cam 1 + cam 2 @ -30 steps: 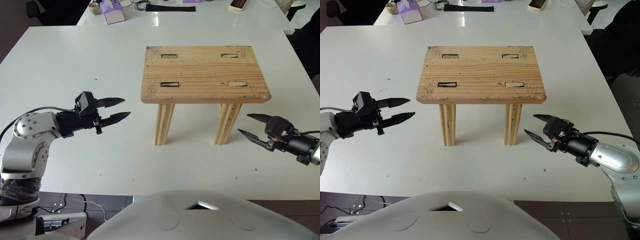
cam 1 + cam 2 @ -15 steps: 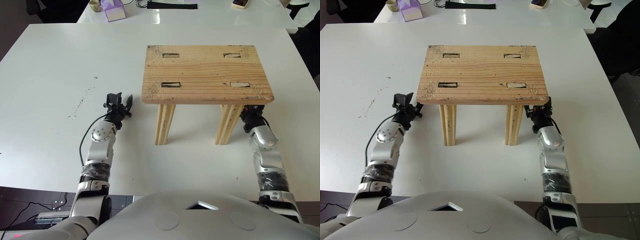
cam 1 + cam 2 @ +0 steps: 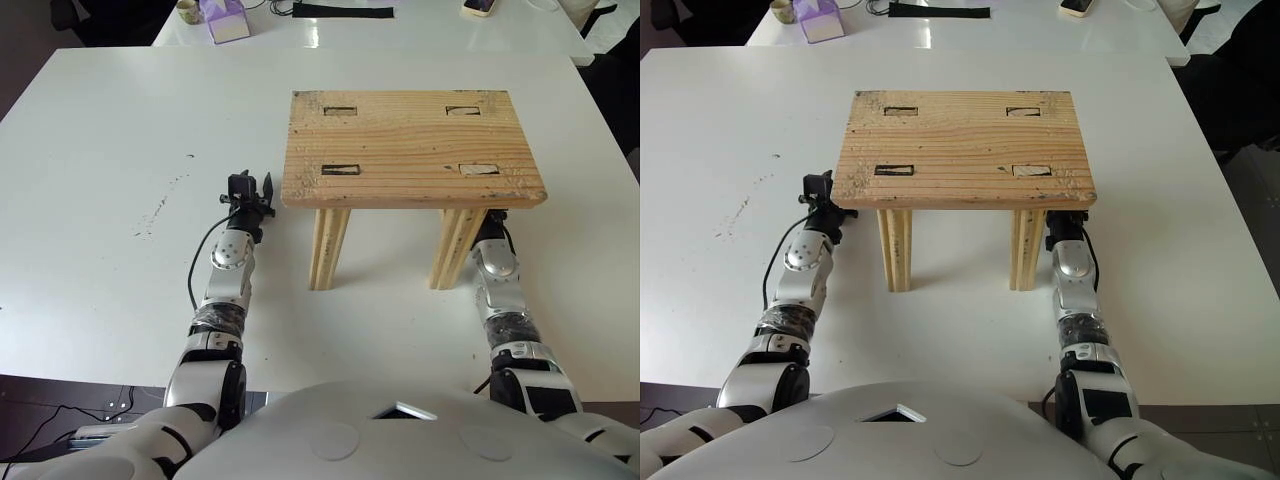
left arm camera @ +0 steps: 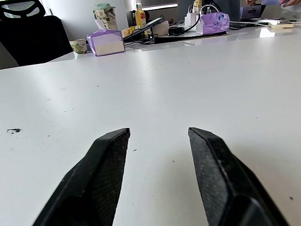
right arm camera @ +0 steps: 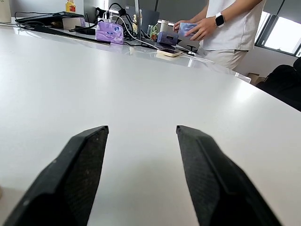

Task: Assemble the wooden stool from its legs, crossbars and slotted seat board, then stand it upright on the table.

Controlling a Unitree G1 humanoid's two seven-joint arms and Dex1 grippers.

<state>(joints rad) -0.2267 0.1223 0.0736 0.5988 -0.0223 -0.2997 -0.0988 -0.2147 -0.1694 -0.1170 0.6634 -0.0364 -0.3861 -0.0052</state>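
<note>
Our stool (image 3: 413, 147) stands whole on the counter (image 3: 120, 150), so we think we're done; both jaws are spread, empty.

Table (image 3: 120, 130): white, flat top. Bearing: one wooden stool (image 3: 410, 145), upright on its legs, standing between the left gripper (image 3: 250, 184) and the right gripper (image 5: 141, 128). Scattered dark specks (image 3: 160, 205) on the surface, outboard of the left gripper.
</note>
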